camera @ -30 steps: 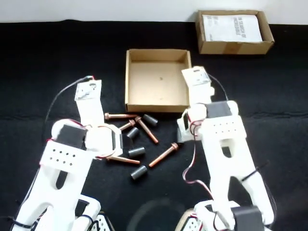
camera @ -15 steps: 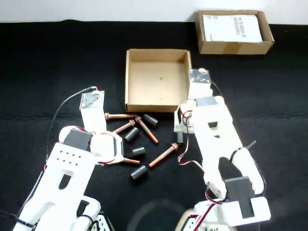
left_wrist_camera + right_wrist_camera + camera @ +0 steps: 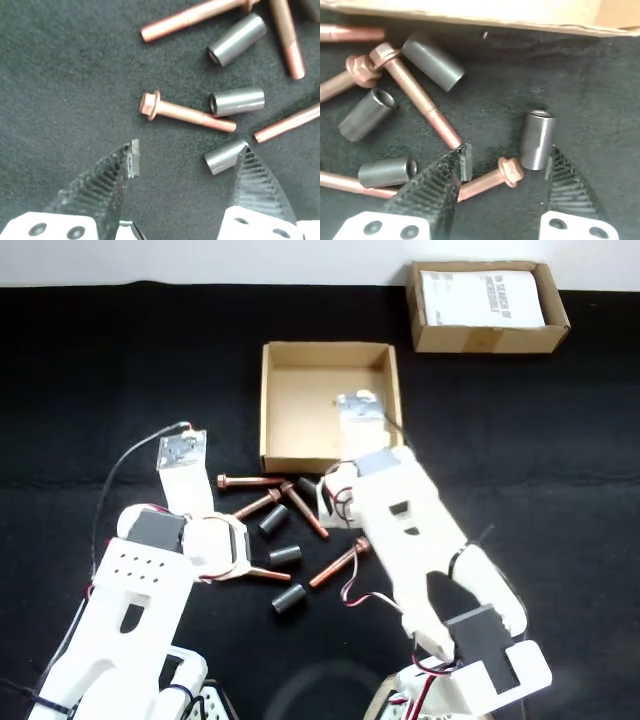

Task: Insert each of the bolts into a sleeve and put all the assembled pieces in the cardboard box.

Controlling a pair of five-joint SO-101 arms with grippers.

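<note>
Several copper bolts and grey sleeves lie loose on the black table in front of the cardboard box (image 3: 330, 405). My left gripper (image 3: 189, 150) is open above one bolt (image 3: 185, 111), with a sleeve (image 3: 225, 156) on the table below the tip of one finger. In the high view the left gripper (image 3: 238, 550) hangs at the pile's left edge. My right gripper (image 3: 509, 157) is open too, over a bolt head (image 3: 510, 171), and a sleeve (image 3: 536, 140) lies just beside one fingertip. In the high view the right gripper (image 3: 335, 505) is low over the pile, close to the box's front wall.
A second cardboard box (image 3: 487, 305) with a printed sheet inside sits at the back right. More sleeves (image 3: 285, 555) (image 3: 289, 598) and a long bolt (image 3: 340, 563) lie between the two arms. The box's front wall (image 3: 520, 15) runs close behind the right gripper.
The right arm has swung left, from the box's right front corner to over the pile of parts. The left arm has barely shifted.
</note>
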